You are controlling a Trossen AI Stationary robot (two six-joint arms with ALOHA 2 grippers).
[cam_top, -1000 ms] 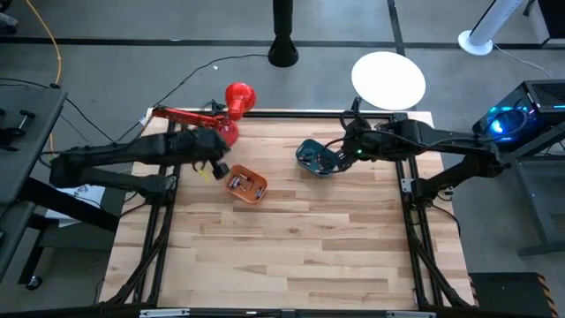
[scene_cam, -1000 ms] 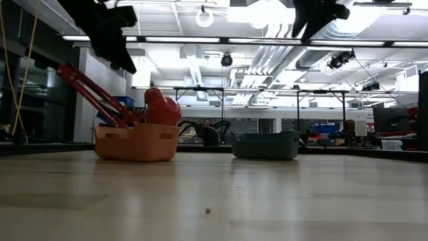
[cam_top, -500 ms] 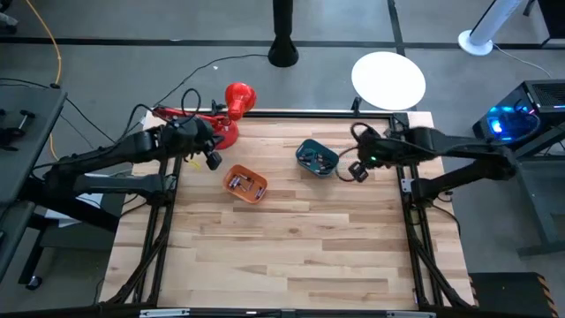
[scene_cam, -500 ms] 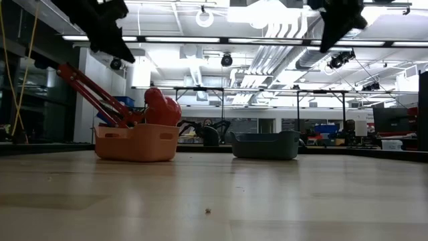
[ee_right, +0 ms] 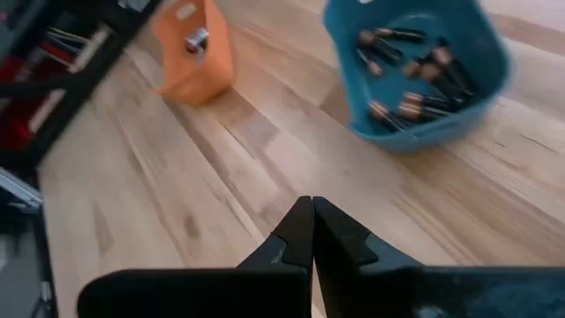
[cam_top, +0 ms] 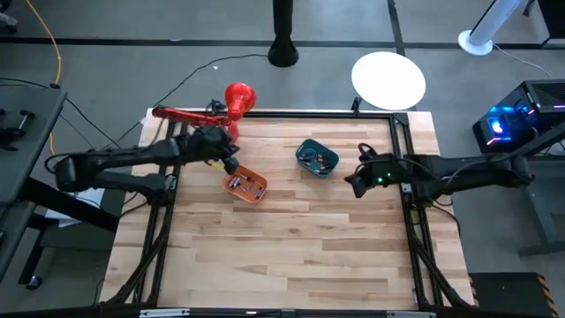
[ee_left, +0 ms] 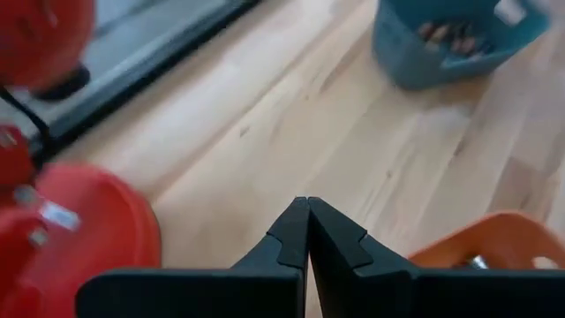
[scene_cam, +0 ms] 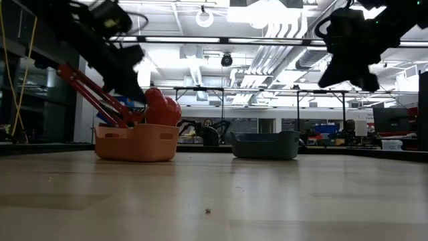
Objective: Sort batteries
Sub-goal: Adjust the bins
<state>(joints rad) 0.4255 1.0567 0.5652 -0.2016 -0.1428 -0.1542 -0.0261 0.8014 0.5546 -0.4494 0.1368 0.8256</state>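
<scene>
The batteries lie in two small bins on the wooden table. Several dark brownish ones (ee_right: 408,81) fill the teal bin (cam_top: 317,158). Silvery ones (ee_right: 196,40) lie in the orange bin (cam_top: 245,185). My left gripper (cam_top: 231,163) hangs shut in the air just beyond the orange bin's far left corner, fingertips together (ee_left: 308,231) with nothing between them. My right gripper (cam_top: 353,184) hangs shut above the bare table, to the right of the teal bin and a little nearer than it, also holding nothing (ee_right: 312,231).
A red desk lamp (cam_top: 225,110) lies at the table's far left corner, just behind my left gripper. The black frame rail (cam_top: 404,177) runs along the table's right side. Bare wood (cam_top: 291,247) fills the near half of the table.
My right gripper has left the place over the teal bin, gone toward the table's right and near edges and sunk, and its arm has stretched out lower. My left gripper drew back toward the lamp, then came down beside the orange bin's far corner. The bins have stayed put.
</scene>
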